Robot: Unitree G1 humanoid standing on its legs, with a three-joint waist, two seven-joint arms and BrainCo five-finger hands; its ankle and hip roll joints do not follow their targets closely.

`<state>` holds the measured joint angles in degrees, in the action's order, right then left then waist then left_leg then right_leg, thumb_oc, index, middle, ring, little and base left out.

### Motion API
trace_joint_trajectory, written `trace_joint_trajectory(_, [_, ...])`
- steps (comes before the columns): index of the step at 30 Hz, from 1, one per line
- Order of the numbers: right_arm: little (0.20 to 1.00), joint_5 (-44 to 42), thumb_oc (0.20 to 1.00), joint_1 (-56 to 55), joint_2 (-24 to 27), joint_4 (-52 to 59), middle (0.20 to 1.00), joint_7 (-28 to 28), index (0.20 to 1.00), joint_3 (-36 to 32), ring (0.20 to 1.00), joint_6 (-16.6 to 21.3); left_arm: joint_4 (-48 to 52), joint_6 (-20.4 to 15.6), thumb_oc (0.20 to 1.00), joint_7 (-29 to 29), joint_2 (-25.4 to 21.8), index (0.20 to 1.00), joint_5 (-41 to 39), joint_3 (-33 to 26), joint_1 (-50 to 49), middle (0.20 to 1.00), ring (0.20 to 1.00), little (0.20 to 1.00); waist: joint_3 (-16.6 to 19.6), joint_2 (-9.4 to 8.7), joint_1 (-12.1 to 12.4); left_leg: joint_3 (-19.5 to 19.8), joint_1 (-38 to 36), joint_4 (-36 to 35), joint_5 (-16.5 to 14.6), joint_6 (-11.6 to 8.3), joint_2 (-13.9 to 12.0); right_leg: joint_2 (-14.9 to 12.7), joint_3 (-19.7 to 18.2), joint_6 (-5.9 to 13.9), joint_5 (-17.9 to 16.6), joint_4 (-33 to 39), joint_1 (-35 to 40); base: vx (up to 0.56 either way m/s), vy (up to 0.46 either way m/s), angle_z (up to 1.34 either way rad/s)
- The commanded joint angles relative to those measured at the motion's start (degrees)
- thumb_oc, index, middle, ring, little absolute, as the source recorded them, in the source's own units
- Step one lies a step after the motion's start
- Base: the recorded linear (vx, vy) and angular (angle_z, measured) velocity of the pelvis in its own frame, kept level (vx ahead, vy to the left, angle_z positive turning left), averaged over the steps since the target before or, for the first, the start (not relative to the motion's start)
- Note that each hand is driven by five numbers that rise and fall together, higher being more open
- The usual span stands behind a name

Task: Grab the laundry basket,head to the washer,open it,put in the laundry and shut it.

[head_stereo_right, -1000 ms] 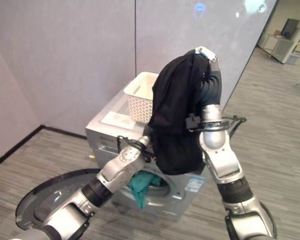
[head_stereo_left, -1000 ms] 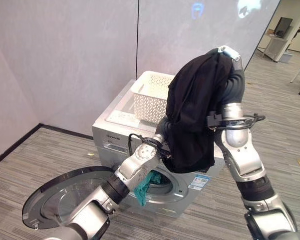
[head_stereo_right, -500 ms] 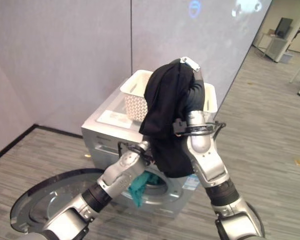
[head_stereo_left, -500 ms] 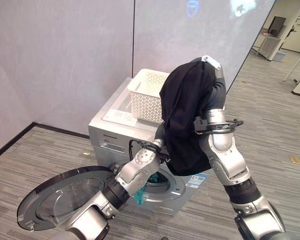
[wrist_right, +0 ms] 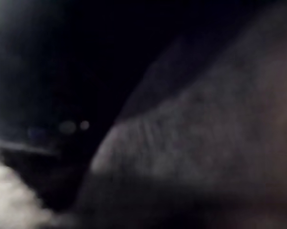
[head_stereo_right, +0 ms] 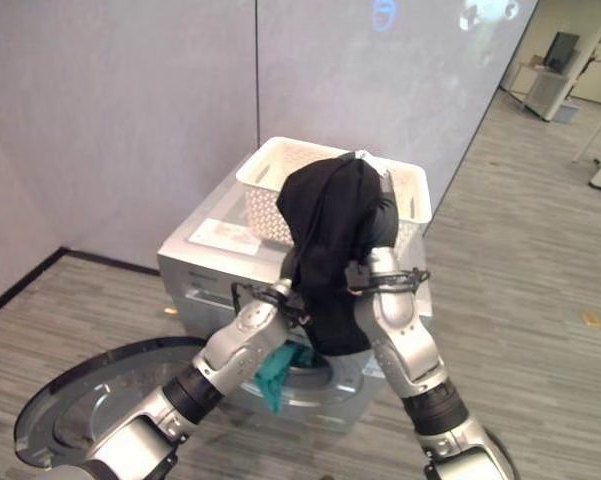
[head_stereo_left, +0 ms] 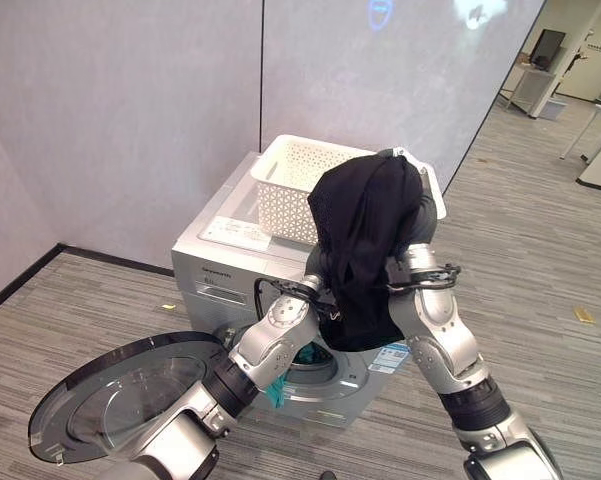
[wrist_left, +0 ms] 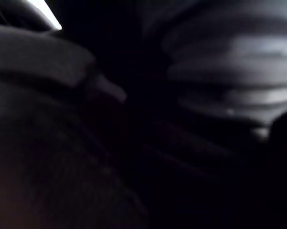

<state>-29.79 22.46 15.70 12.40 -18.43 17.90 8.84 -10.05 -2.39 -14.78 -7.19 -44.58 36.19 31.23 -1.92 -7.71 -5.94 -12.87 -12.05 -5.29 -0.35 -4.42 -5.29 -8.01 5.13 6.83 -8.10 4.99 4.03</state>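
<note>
Washer (head_stereo_left: 212, 268) at frame centre, its round door (head_stereo_left: 120, 395) swung open at lower left. White laundry basket (head_stereo_left: 300, 180) sits on the washer top. Black garment (head_stereo_left: 365, 240) drapes over the right hand (head_stereo_left: 412, 165), raised in front of the basket; the cloth hides the fingers, so I cannot tell how far they are closed. Left hand is tucked behind the garment near the drum opening (head_stereo_left: 315, 365); fingers hidden, state unknown. A teal cloth (head_stereo_left: 280, 385) hangs out of the opening.

Judgement: garment is light, limp, clingy, and liable to snag on the arm. Best bunched and gripped at a thick fold, not an edge.
</note>
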Motion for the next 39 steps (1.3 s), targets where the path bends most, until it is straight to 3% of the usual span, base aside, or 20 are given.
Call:
trace_joint_trajectory(1, [0.2,-2.34,0.2,3.17,-1.38,1.38,0.2,2.35,0.2,0.15,0.2,2.87,0.09,-5.52,0.313,1.56,4.22,0.313,0.01,-0.76,5.49,0.313,0.313,0.313,0.14,2.08,-0.18,-1.05,-0.35,0.43,-6.51,6.44,1.95,-4.36,2.31,1.87,6.74,-7.17,-0.62,0.0,0.0,0.0])
trace_joint_trajectory(2, [0.2,-2.47,0.2,3.23,-1.46,1.34,0.2,2.44,0.2,0.11,0.2,2.83,-0.04,-5.58,0.2,1.52,4.21,0.2,-0.04,-0.84,5.37,0.2,0.2,0.2,0.13,2.11,-0.2,-1.15,-0.39,0.41,-6.55,6.46,1.98,-4.38,2.24,1.9,6.73,-7.21,-0.69,0.0,0.0,0.0])
trace_joint_trajectory(12, [0.2,-1.51,0.2,3.02,-1.86,1.31,0.2,1.64,0.2,-0.24,0.2,3.74,-0.53,-7.56,0.2,0.37,4.42,0.2,-0.18,-2.32,2.54,0.2,0.2,0.2,0.09,2.07,-0.41,-1.5,-0.54,0.41,-6.68,6.54,2.05,-4.51,2.12,1.91,6.6,-7.34,-0.87,0.0,0.0,0.0])
trace_joint_trajectory(14, [0.482,-1.98,0.482,2.63,-1.76,1.01,0.482,1.76,0.482,-0.28,0.482,3.9,-0.32,-7.62,0.2,0.64,3.96,0.2,-0.16,-2.53,1.5,0.2,0.2,0.2,0.13,2.03,-0.34,-1.48,-0.57,0.38,-6.7,6.54,2.05,-4.54,2.14,1.89,6.59,-7.41,-0.9,0.0,0.0,0.0])
trace_joint_trajectory(15, [0.928,-1.99,0.928,2.61,-1.77,1.01,0.928,1.76,0.928,-0.27,0.928,3.9,-0.29,-7.62,0.2,0.64,3.95,0.2,-0.16,-2.53,1.47,0.2,0.2,0.2,0.15,2.02,-0.34,-1.48,-0.56,0.38,-6.69,6.54,2.05,-4.54,2.14,1.89,6.6,-7.41,-0.91,0.0,0.0,0.0])
trace_joint_trajectory(16, [1.0,-2.47,1.0,1.98,-1.6,1.15,1.0,2.22,1.0,-0.4,1.0,3.84,0.18,-7.61,0.2,1.0,3.51,0.2,-0.5,-2.46,0.27,0.2,0.2,0.2,0.1,1.93,-0.28,-1.43,-0.56,0.4,-6.72,6.56,2.08,-4.56,2.17,1.9,6.61,-7.55,-0.98,0.0,0.0,0.0])
trace_joint_trajectory(27, [1.0,-4.77,1.0,-2.27,1.63,3.58,1.0,6.07,1.0,-5.89,1.0,4.78,5.66,-6.51,0.2,5.38,-0.15,0.2,-2.17,-4.3,-8.4,0.2,0.2,0.2,-0.34,1.66,0.78,-0.8,-0.03,0.49,-6.84,6.7,2.34,-4.97,2.92,2.1,6.44,-7.66,-1.06,0.0,0.001,0.01])
trace_joint_trajectory(33, [1.0,-5.62,1.0,-9.37,3.13,5.72,1.0,7.97,1.0,-14.09,1.0,5.47,10.03,-4.69,0.2,9.51,-4.07,0.2,-3.08,-8.46,-18.58,0.2,0.2,0.2,-0.51,1.52,1.71,-0.07,0.55,0.48,-6.97,6.83,2.61,-5.42,3.82,2.32,6.46,-7.65,-0.96,0.0,0.0,0.01])
trace_joint_trajectory(35, [1.0,-5.32,1.0,-10.58,3.29,5.91,1.0,7.77,1.0,-15.58,1.0,5.61,10.74,-4.35,0.2,10.01,-4.62,0.2,-3.09,-9.32,-20.32,0.2,0.2,0.2,-0.55,1.54,1.84,0.07,0.68,0.52,-6.98,6.85,2.67,-5.48,3.9,2.33,6.47,-7.66,-0.96,0.0,0.0,0.0])
trace_joint_trajectory(39, [1.0,-1.56,1.0,-17.03,2.0,8.18,1.0,4.92,1.0,-24.9,1.0,6.91,14.07,-3.18,0.2,12.33,-6.84,0.2,-3.57,-15.3,-30.39,0.2,0.2,0.2,-1.21,2.07,2.44,0.95,1.24,0.58,-7.12,7.0,2.89,-5.91,4.61,2.47,6.61,-7.43,-0.89,0.0,0.002,0.02])
